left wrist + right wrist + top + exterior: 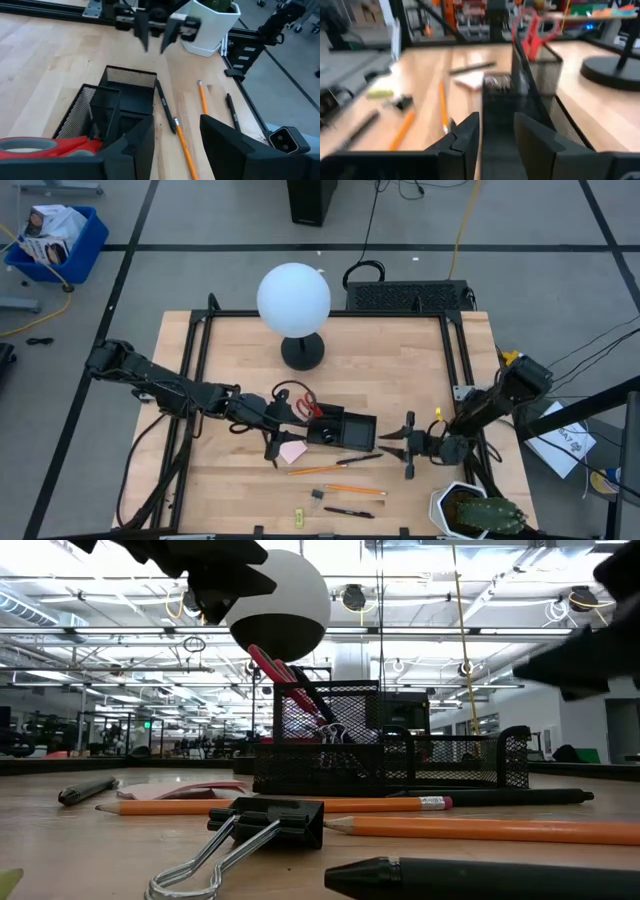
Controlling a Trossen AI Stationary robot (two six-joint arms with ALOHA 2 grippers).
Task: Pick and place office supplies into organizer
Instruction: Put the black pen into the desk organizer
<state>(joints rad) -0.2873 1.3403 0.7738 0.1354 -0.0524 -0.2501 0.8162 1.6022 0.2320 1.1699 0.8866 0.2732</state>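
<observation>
The black mesh organizer stands mid-table, and the red-handled scissors stand upright in its cup at the left end. The pink sticky pad lies flat beside that end. Orange pencils, black pens, a black clip and the yellow-green piece lie on the table nearer the near edge. My left gripper hovers open at the organizer's left end, next to the pad. My right gripper is open, just off the organizer's right end.
The white globe lamp on its round black base stands behind the organizer, toward the far edge. A white pot with a green plant sits at the near right corner. Black frame rails run along the table's left and right sides.
</observation>
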